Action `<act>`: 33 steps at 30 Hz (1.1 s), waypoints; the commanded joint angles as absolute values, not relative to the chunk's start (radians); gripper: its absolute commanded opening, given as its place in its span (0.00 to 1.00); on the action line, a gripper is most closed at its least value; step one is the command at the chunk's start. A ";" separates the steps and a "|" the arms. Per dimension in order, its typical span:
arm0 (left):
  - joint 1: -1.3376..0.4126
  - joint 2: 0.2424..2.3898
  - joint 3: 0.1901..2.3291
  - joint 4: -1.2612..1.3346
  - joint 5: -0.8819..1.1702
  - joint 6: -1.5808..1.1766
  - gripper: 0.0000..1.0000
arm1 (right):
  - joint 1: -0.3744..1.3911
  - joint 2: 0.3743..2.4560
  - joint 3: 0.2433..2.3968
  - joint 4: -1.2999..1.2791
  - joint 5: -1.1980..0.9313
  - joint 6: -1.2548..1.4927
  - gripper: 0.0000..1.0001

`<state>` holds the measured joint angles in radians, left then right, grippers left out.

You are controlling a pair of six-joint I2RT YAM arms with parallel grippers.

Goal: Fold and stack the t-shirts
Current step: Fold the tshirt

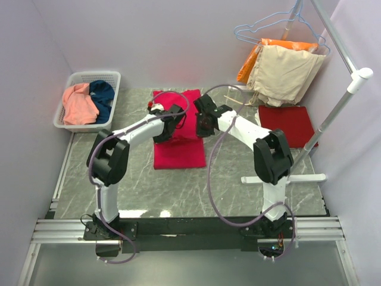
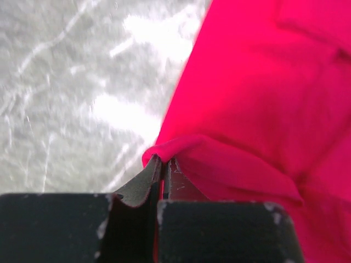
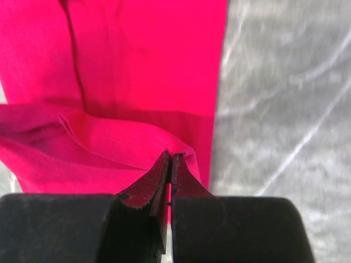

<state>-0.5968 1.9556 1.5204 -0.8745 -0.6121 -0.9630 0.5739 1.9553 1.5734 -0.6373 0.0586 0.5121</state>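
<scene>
The bright crimson-red t-shirt lies on the table's middle, partly folded. My left gripper is shut on its left edge; the wrist view shows a pinched fold of red cloth at the fingertips. My right gripper is shut on the shirt's right edge, with the hem held in the closed fingertips. The darker red t-shirt lies folded at the right. The salmon-pink t-shirt and the dark teal-blue t-shirt sit in the basket.
A white basket stands at the back left. A rack with a white pole and base stands at the right, with beige and orange garments on wire hangers.
</scene>
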 commanded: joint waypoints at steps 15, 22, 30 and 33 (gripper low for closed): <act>-0.422 2.111 1.835 -0.735 -0.548 -0.735 0.40 | 0.457 2.115 1.870 -0.608 0.022 0.534 0.36; -0.402 2.039 1.824 -0.661 -0.548 -0.706 0.74 | 0.439 2.129 1.925 -0.615 0.003 0.537 0.35; -0.394 1.841 1.486 -0.678 -0.249 -0.713 0.67 | 0.442 1.938 1.631 -0.595 -0.046 0.518 0.35; -0.376 1.679 1.268 -0.589 -0.120 -0.725 0.65 | 0.442 1.831 1.464 -0.545 -0.089 0.518 0.36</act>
